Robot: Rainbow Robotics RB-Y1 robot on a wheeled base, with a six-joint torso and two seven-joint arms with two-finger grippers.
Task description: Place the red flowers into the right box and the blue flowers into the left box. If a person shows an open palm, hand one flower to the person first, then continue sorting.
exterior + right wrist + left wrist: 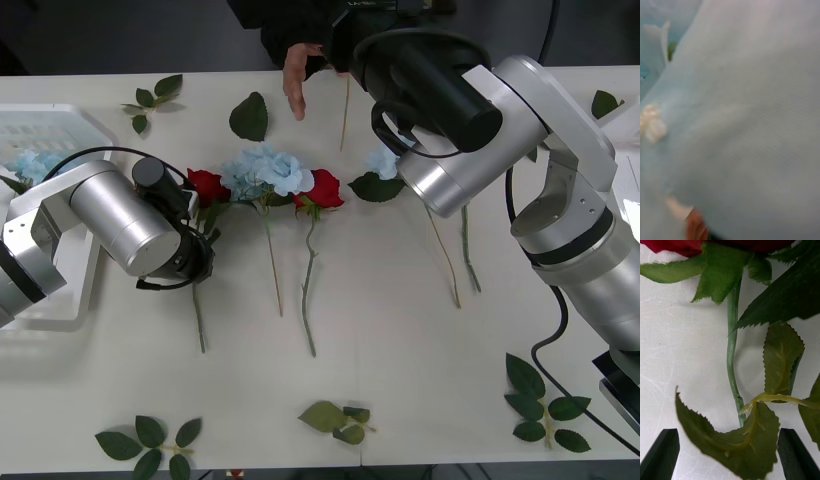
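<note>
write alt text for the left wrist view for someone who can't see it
The left gripper is open, its two dark fingers on either side of a red flower's green stem on the white table. Serrated leaves branch off the stem, with the red bloom beyond.

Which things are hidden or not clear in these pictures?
- Right gripper: front view, hidden under its own arm; cannot tell what it does.
- Right wrist view: pale blue petals too close and blurred.
- Left box: front view, cut by the edge and the left arm.
- Person's hand: palm not clear.
</note>
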